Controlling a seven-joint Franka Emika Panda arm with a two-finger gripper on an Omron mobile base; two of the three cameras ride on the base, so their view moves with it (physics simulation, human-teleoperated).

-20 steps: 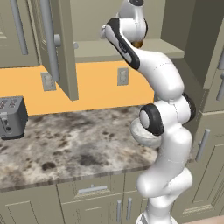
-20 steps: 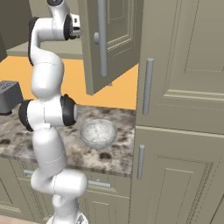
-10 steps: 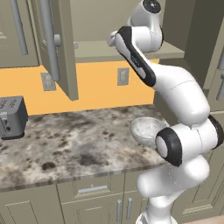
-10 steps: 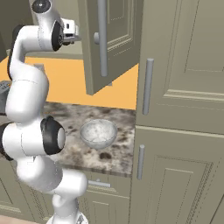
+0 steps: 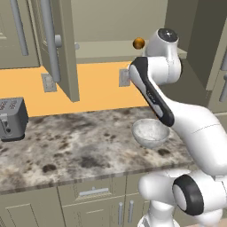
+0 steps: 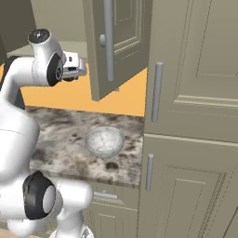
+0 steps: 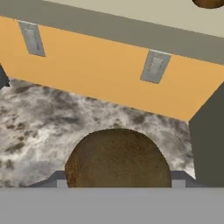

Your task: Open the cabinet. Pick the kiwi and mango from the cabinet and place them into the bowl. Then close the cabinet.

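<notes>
From the left base view, the cabinet [image 5: 57, 48] stood open, the mango [image 5: 138, 43] on its floor, and the bowl [image 5: 150, 132] sat empty on the table [image 5: 66, 146]. In the right base view the hand [image 6: 76, 69] was raised beside the open door. In the hand view its fingers gripped the kiwi [image 7: 117, 159], above the table.

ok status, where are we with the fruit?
Gripper shut on kiwi, up near the open cabinet. Mango on the shelf inside. Bowl below on the counter, nothing in it.
</notes>
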